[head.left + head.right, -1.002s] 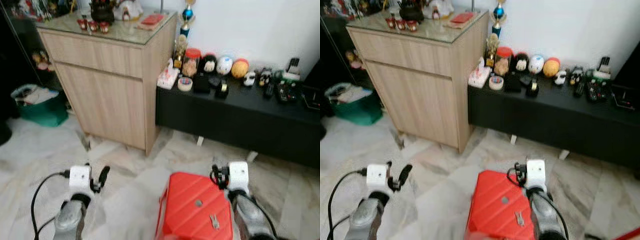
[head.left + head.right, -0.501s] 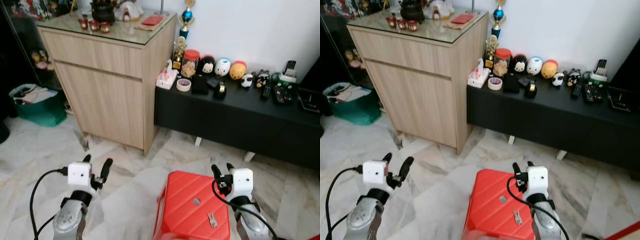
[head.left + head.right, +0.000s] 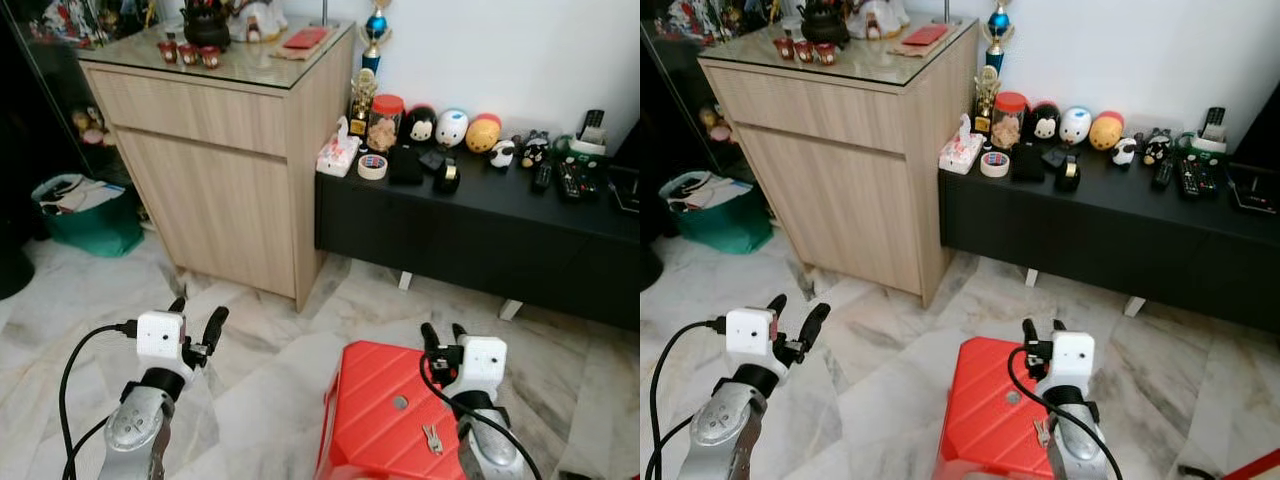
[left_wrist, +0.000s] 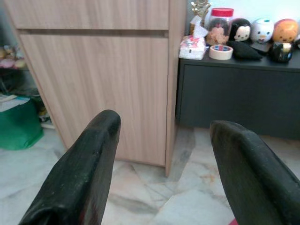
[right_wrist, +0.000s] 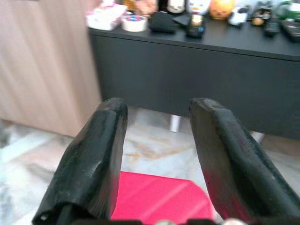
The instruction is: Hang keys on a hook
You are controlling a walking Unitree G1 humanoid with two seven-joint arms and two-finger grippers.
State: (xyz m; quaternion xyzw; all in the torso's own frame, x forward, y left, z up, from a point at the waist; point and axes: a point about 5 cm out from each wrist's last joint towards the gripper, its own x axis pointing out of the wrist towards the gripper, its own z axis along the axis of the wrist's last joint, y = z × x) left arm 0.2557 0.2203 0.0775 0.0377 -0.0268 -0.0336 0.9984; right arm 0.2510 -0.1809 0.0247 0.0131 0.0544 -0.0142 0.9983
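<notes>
A small bunch of keys [image 3: 432, 438] lies on top of a red plastic stool [image 3: 385, 420] low in the head views. My right gripper [image 3: 443, 335] hovers open over the stool's far edge, a short way beyond the keys and not touching them. In the right wrist view its two black fingers [image 5: 93, 159] stand apart with nothing between them. To the left of the stool, above the marble floor, my left gripper [image 3: 198, 312] is held open and empty, its fingers [image 4: 89, 173] spread wide toward the cabinet.
A tall wooden cabinet [image 3: 220, 150] stands ahead on the left. Right of it runs a low black bench [image 3: 480, 220] that carries toys, a tape roll [image 3: 373, 166] and remotes. A green bag [image 3: 85, 215] sits on the floor at far left.
The head view has shifted slightly and lost its blur. My left gripper has risen a little. The keys still lie on the stool.
</notes>
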